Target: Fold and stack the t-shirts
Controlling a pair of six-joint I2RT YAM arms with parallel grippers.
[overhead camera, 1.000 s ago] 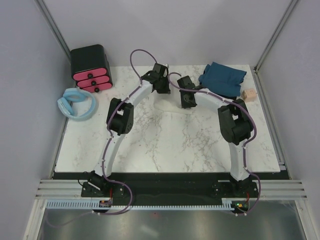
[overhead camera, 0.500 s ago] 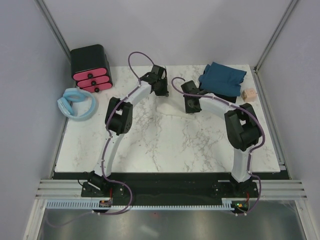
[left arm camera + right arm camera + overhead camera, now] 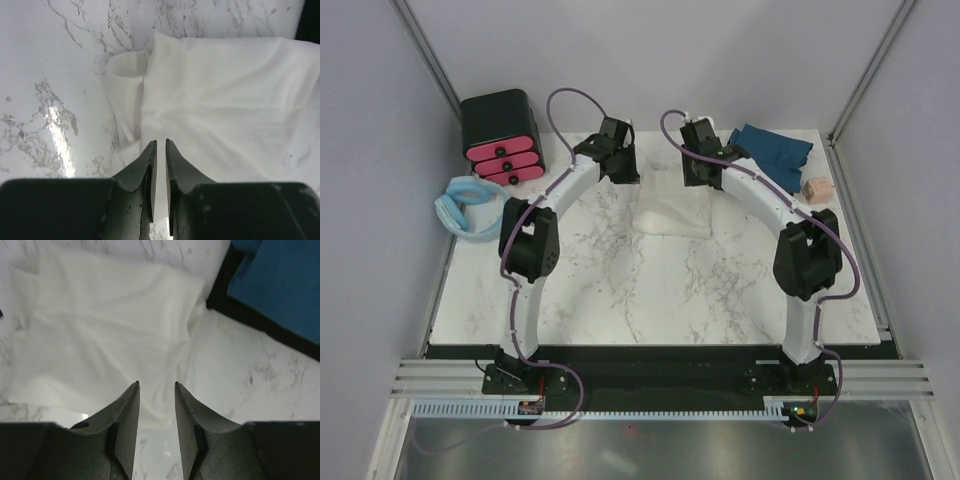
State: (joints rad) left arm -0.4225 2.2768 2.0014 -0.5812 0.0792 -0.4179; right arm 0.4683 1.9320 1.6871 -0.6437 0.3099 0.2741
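The cream-white t-shirt (image 3: 672,216) lies folded in a flat rectangle on the marble table, toward the back and middle. It fills the left wrist view (image 3: 225,95) and the right wrist view (image 3: 100,330), with a sleeve fold at its left edge. The dark teal-blue t-shirt (image 3: 772,152) lies bunched at the back right (image 3: 280,280). My left gripper (image 3: 620,170) (image 3: 160,142) hovers just behind the white shirt's left end, its jaws a narrow slit apart and holding nothing. My right gripper (image 3: 698,176) (image 3: 156,384) hovers behind its right end, open and empty.
A black box with pink drawers (image 3: 502,140) stands at the back left. In front of it a pale blue padded ring (image 3: 470,208) hangs over the table's left edge. A small wooden block (image 3: 816,189) sits near the right edge, by the teal shirt.
Both arms have risen, the left one also moving left, off the white shirt, which now lies flat and folded. The left jaws have parted slightly.
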